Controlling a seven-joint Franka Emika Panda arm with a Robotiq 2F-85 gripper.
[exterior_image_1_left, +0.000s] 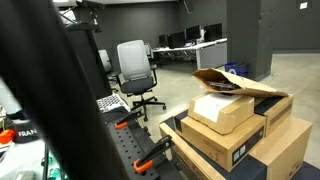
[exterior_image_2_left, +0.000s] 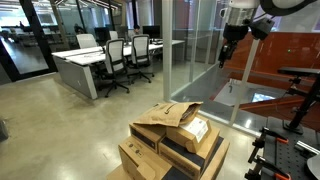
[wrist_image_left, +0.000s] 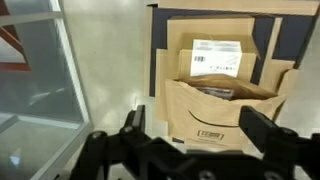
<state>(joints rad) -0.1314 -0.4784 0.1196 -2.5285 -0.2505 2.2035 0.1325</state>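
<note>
Open-plan office, seen in both exterior views. Polished concrete floor (exterior_image_2_left: 60, 120), pale grey, glossy, faint reflections. Dark grey wall (exterior_image_1_left: 250, 30) at back. Grey swivel chair (exterior_image_1_left: 135, 70) on the floor; long white desk (exterior_image_1_left: 195, 52) with monitors (exterior_image_1_left: 175, 40) beyond. Tall glass partition (exterior_image_2_left: 185, 50). Desk cluster (exterior_image_2_left: 85, 62) ringed by grey chairs (exterior_image_2_left: 125, 55). Orange-red wall panel (exterior_image_2_left: 275, 55). Bright ceiling lights (exterior_image_2_left: 90, 5), even light.

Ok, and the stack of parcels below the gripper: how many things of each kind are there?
Torn brown paper mailer: 1
Small cardboard box with a white label: 1
Dark flat box: 1
Plain cardboard boxes lower in the stack: 3 that can be told apart
Total: 6
</note>
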